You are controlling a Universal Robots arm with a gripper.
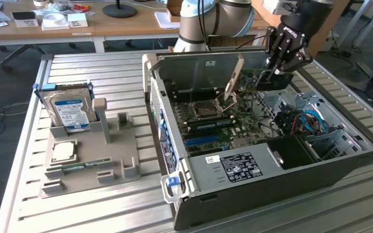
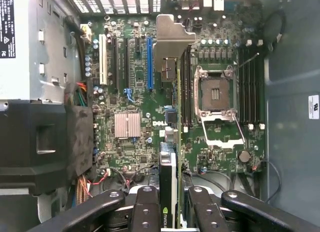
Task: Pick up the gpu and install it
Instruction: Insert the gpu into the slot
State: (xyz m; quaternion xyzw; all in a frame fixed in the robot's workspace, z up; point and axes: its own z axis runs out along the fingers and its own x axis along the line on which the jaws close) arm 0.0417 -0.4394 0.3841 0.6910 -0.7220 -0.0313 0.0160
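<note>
Clenched on the gpu (image 1: 271, 81), the pincer (image 1: 279, 73) hangs over the open computer case (image 1: 271, 170), its fingers (image 2: 145, 212) pressing the card's two flat faces

One slatted metal table (image 1: 95, 68) lies beneath everything. One case sits directly below the pincer, with one motherboard (image 2: 135, 92) facing up at it. One grey holder tray (image 1: 89, 160) rests well apart from the pincer, toward the exterior view's left, and one blue-labelled hard drive (image 1: 70, 109) stands upright in it

One gpu, held on edge above the board: in the wrist view it is a slim strip. Its long axis runs level with the board, straight out from the pincer to the metal bracket (image 2: 172, 37) at the far end, which points at the case's rear wall. It lies between one blue slot (image 2: 149, 62) and one processor socket (image 2: 215, 92); I cannot tell whether it touches the board

One processor chip (image 1: 64, 151) lies flat on the tray and one green RAM stick (image 1: 76, 167) stands on its long edge there
</note>
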